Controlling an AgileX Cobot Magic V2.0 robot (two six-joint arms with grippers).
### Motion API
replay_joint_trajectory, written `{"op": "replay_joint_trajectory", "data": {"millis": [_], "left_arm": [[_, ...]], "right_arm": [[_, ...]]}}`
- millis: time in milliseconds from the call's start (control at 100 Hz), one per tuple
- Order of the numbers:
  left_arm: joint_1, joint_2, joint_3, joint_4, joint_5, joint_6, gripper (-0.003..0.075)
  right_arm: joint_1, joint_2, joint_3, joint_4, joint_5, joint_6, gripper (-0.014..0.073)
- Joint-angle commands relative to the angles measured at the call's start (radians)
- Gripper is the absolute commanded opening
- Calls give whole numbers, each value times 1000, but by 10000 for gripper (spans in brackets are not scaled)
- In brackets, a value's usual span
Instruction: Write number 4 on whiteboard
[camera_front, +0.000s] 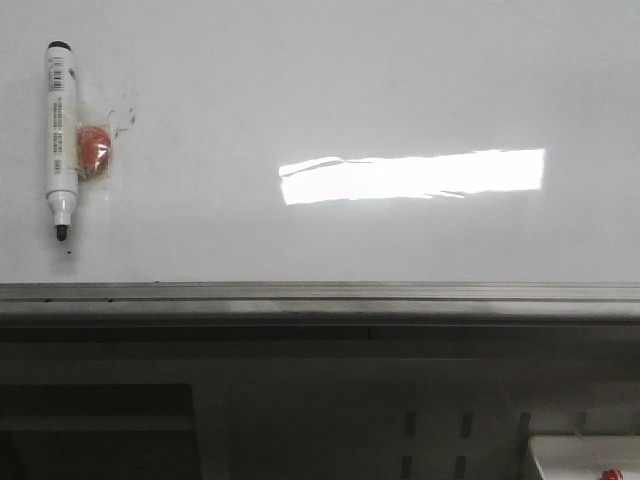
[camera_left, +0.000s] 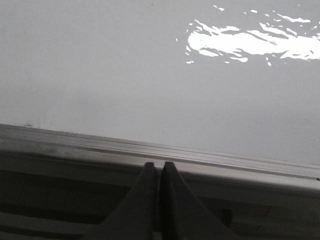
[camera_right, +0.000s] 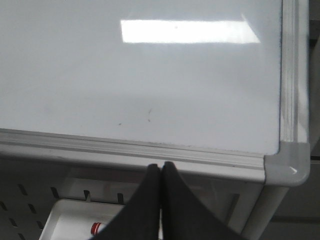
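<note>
The whiteboard (camera_front: 330, 90) fills the front view, glossy white with a grey metal strip (camera_front: 320, 295) along its near edge. No number 4 shows on it. An uncapped white marker (camera_front: 60, 135) with a black tip lies at the board's far left, tip toward the near edge, with an orange-red lump (camera_front: 95, 148) taped beside it. My left gripper (camera_left: 159, 165) is shut and empty, just short of the board's near strip. My right gripper (camera_right: 160, 165) is shut and empty, in front of the strip near the board's right corner (camera_right: 287, 167). Neither gripper shows in the front view.
A bright light reflection (camera_front: 410, 176) lies across the board's middle. Faint small marks (camera_right: 149, 116) sit near the board's right near edge. Below the board is a perforated panel (camera_front: 460, 430) and a white tray (camera_right: 75, 222) holding a red-capped item (camera_right: 96, 228).
</note>
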Motion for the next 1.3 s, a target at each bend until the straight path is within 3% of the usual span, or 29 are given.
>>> {"op": "replay_joint_trajectory", "data": {"millis": [0,930,1290], "left_arm": [[1,-24,34,-10,-35,-11,-20],[1,-24,34,-2,-44,-11,-20],[1,-24,34,1,-275,-11,-20]], "right_arm": [[-4,-14,25,-8,-15,-1,-65],[-4,-14,25,-8,-21,-1,-65],[-4,-14,25,41,-485,-7,-64]]}}
